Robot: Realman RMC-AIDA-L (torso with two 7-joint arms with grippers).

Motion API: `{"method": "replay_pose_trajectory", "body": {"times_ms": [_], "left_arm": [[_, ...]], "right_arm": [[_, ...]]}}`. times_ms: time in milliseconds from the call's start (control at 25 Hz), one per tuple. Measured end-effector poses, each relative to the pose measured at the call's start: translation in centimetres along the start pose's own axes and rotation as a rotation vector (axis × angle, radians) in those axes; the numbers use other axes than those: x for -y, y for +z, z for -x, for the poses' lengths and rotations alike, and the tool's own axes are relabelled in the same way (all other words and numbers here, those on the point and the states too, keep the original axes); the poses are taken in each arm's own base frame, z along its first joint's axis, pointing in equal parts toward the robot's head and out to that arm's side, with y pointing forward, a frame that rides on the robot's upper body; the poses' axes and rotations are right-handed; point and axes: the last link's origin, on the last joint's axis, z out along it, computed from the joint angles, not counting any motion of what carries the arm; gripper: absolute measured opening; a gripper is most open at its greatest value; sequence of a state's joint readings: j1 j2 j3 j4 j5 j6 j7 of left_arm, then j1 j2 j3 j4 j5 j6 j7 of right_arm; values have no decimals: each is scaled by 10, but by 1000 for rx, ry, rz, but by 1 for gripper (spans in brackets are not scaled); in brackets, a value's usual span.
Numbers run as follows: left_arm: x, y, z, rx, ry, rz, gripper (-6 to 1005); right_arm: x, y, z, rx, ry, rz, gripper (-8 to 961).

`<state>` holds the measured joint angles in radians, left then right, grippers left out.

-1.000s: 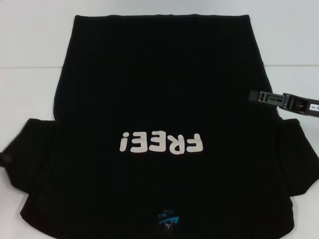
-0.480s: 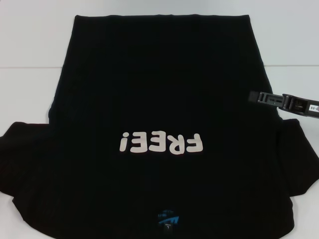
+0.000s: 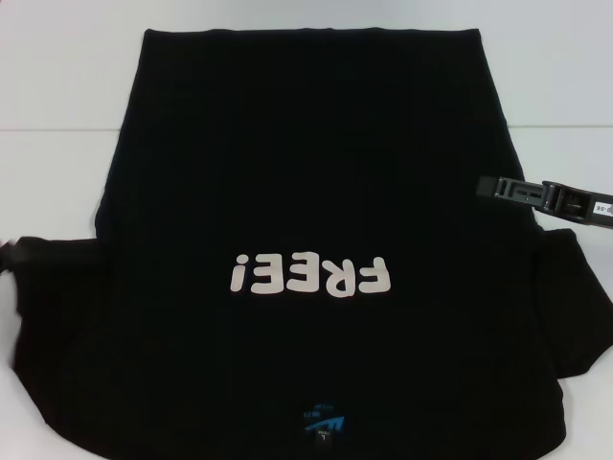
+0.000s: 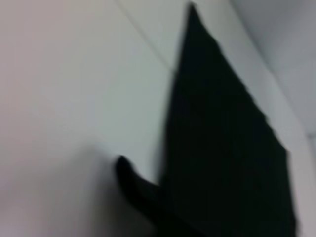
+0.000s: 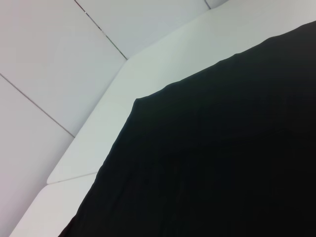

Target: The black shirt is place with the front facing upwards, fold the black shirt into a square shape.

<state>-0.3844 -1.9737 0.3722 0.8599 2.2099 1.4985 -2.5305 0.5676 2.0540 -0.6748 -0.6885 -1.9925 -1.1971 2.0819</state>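
The black shirt lies spread front up on the white table, hem at the far side. Its pale "FREE!" lettering reads upside down, and the blue neck label is at the near edge. My right gripper reaches in from the right, just over the shirt's right side above the right sleeve. A small dark piece of my left gripper shows at the picture's left edge, against the top corner of the left sleeve. The wrist views show black cloth on white.
A seam crosses the white tabletop at the far side. Bare white surface lies left, right and beyond the shirt. The shirt's near edge runs out of the head view.
The left sleeve has shifted: it first spread out to the picture's left edge, and its outer edge now sits slightly inward with its top corner farther away. The right gripper has not moved.
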Motion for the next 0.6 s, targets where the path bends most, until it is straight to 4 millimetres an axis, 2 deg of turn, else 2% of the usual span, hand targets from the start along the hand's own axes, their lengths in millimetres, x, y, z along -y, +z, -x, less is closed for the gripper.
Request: {"method": "replay_pose_trajectory", "body": {"times_ms": [160, 320, 440, 600], "left_arm": [[-31, 28, 5, 85, 52, 74, 28], [-53, 60, 14, 152, 118, 98, 27], [-64, 77, 19, 182, 168, 97, 27], [-72, 98, 22, 218, 232, 79, 88]], "right_arm": [[0, 0, 0, -1, 1, 0, 914], [0, 0, -1, -1, 5, 0, 913], [0, 0, -1, -2, 8, 0, 912], [2, 0, -3, -9, 19, 0, 911]]}}
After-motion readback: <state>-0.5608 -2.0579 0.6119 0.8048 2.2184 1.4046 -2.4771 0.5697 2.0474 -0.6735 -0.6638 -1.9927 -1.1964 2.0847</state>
